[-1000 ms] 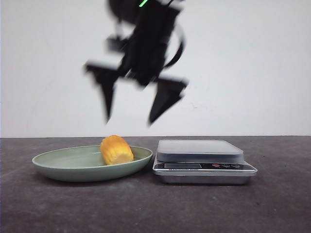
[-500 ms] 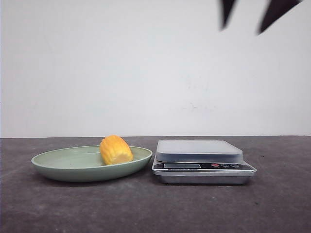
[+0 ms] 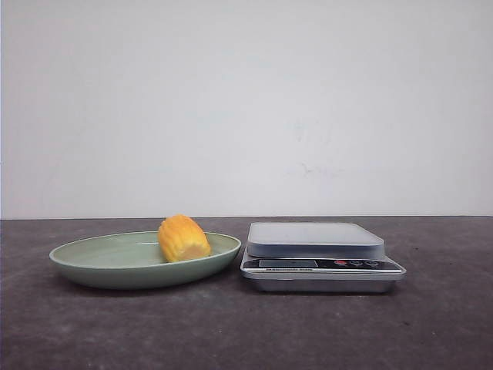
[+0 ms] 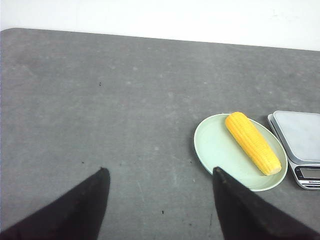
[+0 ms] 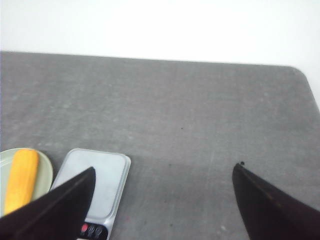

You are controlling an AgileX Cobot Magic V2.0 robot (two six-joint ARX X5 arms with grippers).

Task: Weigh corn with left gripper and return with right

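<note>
The yellow-orange corn (image 3: 183, 238) lies in the pale green plate (image 3: 92, 262) left of the silver scale (image 3: 322, 256); the scale's platform is bare. In the left wrist view the corn (image 4: 252, 142) lies across the plate (image 4: 215, 150), with the scale (image 4: 300, 145) beside it. My left gripper (image 4: 159, 172) is open and empty, high above bare table to the plate's left. My right gripper (image 5: 164, 167) is open and empty, high above the table right of the scale (image 5: 97, 185); the corn (image 5: 21, 180) and plate (image 5: 44, 172) show at that view's edge. Neither gripper shows in the front view.
A dark grey table (image 3: 246, 331) stands against a white wall (image 3: 246, 108). The scale's front panel has a display and red button (image 3: 341, 263). The table's rounded far right corner (image 5: 300, 72) shows in the right wrist view.
An open gripper that hung above the corn and scale in the front view rose up and to the right and has left the frame. The corn, plate and scale have not moved.
</note>
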